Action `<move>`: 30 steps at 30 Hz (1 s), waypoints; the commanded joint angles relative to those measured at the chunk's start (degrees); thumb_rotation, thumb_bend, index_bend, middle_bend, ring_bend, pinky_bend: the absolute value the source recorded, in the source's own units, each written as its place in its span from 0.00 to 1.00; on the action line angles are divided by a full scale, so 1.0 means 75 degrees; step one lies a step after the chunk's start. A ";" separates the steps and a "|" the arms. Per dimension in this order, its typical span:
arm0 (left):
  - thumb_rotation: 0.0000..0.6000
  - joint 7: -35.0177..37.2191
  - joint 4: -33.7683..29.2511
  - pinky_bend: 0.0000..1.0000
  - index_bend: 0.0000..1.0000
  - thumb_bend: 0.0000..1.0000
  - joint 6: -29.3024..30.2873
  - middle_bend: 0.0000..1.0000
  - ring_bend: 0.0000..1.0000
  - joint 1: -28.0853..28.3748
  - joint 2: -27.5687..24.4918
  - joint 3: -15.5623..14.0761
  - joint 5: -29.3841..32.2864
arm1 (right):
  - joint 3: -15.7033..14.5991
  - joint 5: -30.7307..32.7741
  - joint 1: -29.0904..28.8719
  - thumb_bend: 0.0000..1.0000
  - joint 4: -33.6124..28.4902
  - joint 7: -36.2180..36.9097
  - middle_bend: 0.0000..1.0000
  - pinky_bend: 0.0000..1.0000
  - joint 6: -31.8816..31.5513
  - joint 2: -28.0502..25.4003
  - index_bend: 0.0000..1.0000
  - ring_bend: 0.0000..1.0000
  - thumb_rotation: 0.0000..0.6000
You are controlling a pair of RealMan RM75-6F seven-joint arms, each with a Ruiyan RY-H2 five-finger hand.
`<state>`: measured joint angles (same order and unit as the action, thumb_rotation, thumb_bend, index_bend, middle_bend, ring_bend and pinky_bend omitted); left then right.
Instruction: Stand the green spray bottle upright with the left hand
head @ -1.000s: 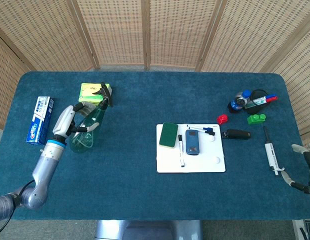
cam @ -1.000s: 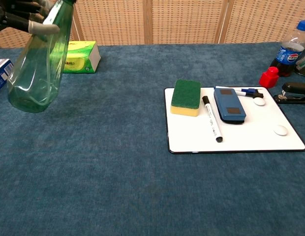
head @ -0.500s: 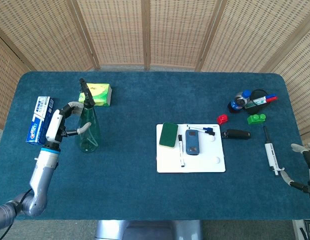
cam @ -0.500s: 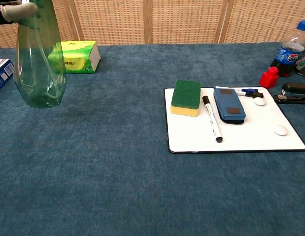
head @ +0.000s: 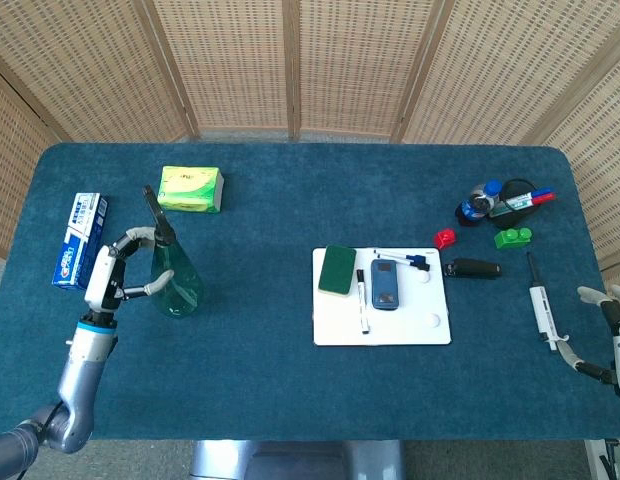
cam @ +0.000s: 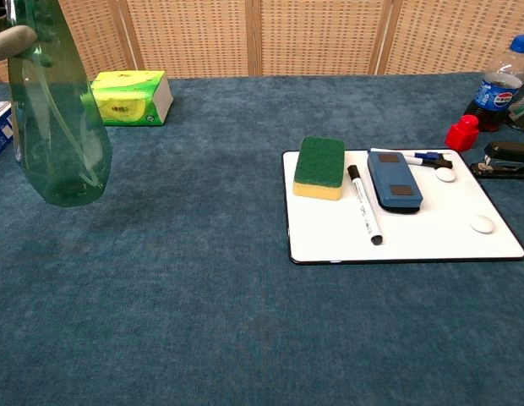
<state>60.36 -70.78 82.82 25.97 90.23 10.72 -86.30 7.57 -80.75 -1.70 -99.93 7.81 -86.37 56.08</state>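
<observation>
Left hand wraps the spray bottle at its neck, bottle tilted just beside the palm, base off the table. Looks empty: light, top-heavy, slick plastic. Grip low on neck. Tissue box beyond.

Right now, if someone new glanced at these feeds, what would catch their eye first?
The translucent green spray bottle hangs tilted in the air over the table's left, the left hand curled around it. Mid-table lies a white board carrying a green sponge, a blue eraser and a black marker. A yellow-green tissue box sits behind the bottle.
</observation>
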 commanded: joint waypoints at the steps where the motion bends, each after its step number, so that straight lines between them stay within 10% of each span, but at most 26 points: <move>1: 0.99 0.0088 0.0185 0.48 0.45 0.35 0.0193 0.42 0.38 -0.0122 0.0136 -0.0120 -0.0119 | 0.0003 0.0012 -0.0006 0.28 -0.0012 -0.0005 0.32 0.16 0.0009 0.0005 0.22 0.13 1.00; 30: 0.99 0.0569 0.1856 0.50 0.45 0.35 0.0984 0.41 0.38 -0.0921 0.1242 -0.0785 -0.0414 | 0.0005 0.0033 -0.0012 0.28 -0.0188 -0.0097 0.32 0.16 -0.0006 -0.0061 0.22 0.13 1.00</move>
<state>64.57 -56.91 90.18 19.12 99.50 4.89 -89.37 7.62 -80.50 -1.80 -101.35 7.08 -86.41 55.62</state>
